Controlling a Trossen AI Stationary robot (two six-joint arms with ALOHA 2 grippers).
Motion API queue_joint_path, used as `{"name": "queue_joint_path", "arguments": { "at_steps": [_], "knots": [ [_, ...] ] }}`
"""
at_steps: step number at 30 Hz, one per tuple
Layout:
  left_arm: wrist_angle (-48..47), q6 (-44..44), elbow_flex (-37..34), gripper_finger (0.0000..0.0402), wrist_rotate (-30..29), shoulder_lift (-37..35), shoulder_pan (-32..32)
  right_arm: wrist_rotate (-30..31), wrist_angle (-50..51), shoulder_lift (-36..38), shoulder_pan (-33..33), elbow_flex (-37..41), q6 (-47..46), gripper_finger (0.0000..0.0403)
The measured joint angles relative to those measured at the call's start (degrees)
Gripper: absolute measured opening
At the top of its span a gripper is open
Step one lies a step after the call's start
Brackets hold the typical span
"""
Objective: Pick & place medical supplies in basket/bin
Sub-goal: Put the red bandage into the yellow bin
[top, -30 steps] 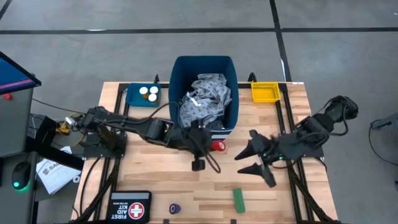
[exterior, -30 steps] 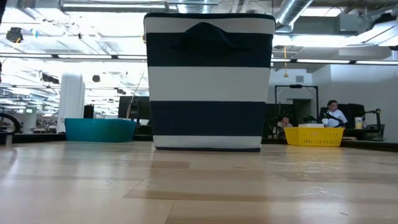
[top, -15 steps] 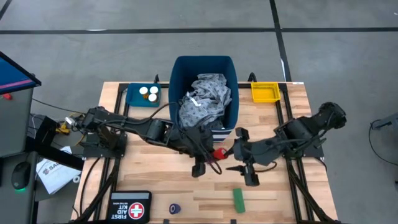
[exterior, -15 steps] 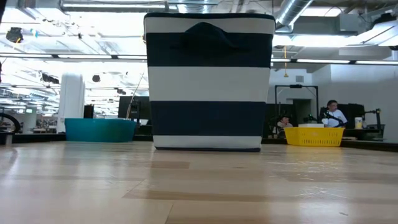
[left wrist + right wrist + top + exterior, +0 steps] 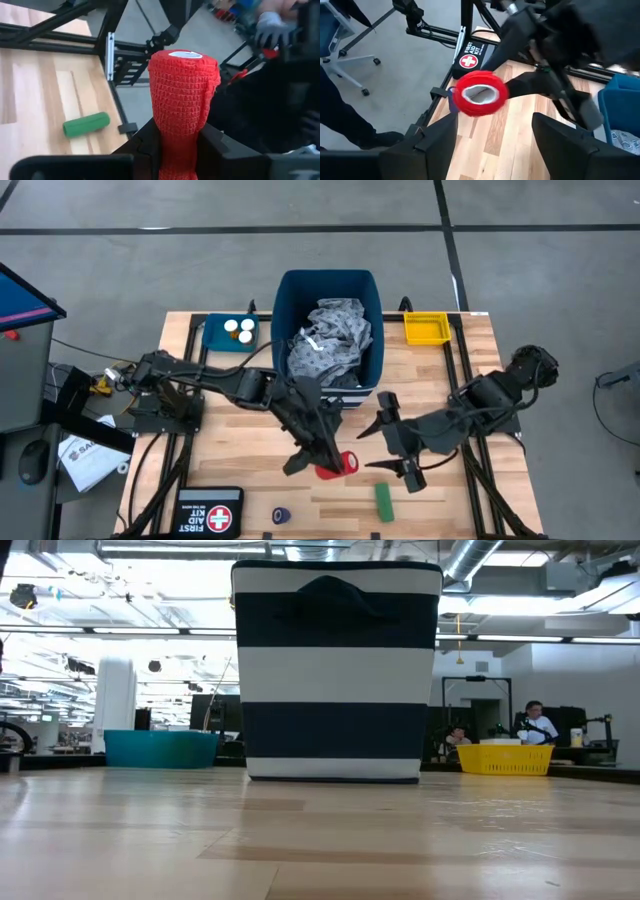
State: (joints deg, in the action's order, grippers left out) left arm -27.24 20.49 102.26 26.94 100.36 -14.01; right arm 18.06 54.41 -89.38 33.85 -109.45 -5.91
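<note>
My left gripper [image 5: 322, 463] is shut on the red cylinder [image 5: 337, 466], in front of the tall dark blue bin [image 5: 328, 330], toward the table's near edge. The grey patterned gown [image 5: 330, 340] lies inside that bin. My right gripper [image 5: 396, 446] is open, just right of the red cylinder and facing its end [image 5: 480, 93]. The green cylinder [image 5: 384, 502] and the dark blue roll [image 5: 281, 516] lie on the table near its near edge. Three white bottles [image 5: 238, 330] stand in the teal tray [image 5: 212, 336]. The yellow tray [image 5: 426, 327] sits right of the bin. My left gripper pinches the red cylinder between its two fingers [image 5: 215, 147] at one end [image 5: 177, 150]. The cylinder runs along the fingers and sticks out past them, its free end [image 5: 185, 55] toward my right gripper. In the right wrist view it is held above the table.
The black FIRST AID KIT pouch [image 5: 210, 510] lies at the near left corner. Black frame rails run along the table's left and right sides. In the low view the bin [image 5: 335, 670] stands between the teal tray [image 5: 160, 748] and the yellow tray [image 5: 505, 758]; people sit far behind.
My left gripper has swung from the foot of the bin toward the table's near edge, turning as it went, and has carried the red cylinder with it. My right gripper has moved left toward the red cylinder, staying open.
</note>
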Motion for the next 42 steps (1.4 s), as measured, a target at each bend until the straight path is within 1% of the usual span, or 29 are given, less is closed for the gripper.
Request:
{"name": "queue_joint_path", "arguments": {
  "at_steps": [9,11,21,25,32,35,42],
  "knots": [
    [2.91,2.63,0.01,0.0071,1.70,-0.02,2.84,-0.03,-1.02,0.03,0.21,0.00,0.05,0.0270],
    [3.27,2.85,0.00,0.0070,2.40,-0.02,2.90,-0.04,-1.89,0.03,0.20,0.00,0.45,0.0271],
    [6.18,4.24,0.00,0.0070,2.18,-0.02,2.85,-0.20,-4.06,0.00,-2.07,0.00,3.50,0.0272],
    [6.06,4.26,0.00,0.0071,2.08,-0.02,2.85,-1.75,-3.18,0.00,-2.90,0.00,3.54,0.0272],
    [5.99,4.26,0.00,0.0071,2.22,-0.02,2.85,-4.45,-3.32,-2.37,-3.29,-0.08,3.53,0.0272],
    [5.15,4.52,-0.04,0.0071,2.62,0.03,2.85,-4.90,-2.66,-3.32,-3.26,0.02,3.55,0.0272],
    [6.03,5.48,-0.04,0.0072,4.64,0.04,2.85,-5.14,-3.60,-3.05,-3.11,-0.40,3.88,0.0272]
  ]
}}
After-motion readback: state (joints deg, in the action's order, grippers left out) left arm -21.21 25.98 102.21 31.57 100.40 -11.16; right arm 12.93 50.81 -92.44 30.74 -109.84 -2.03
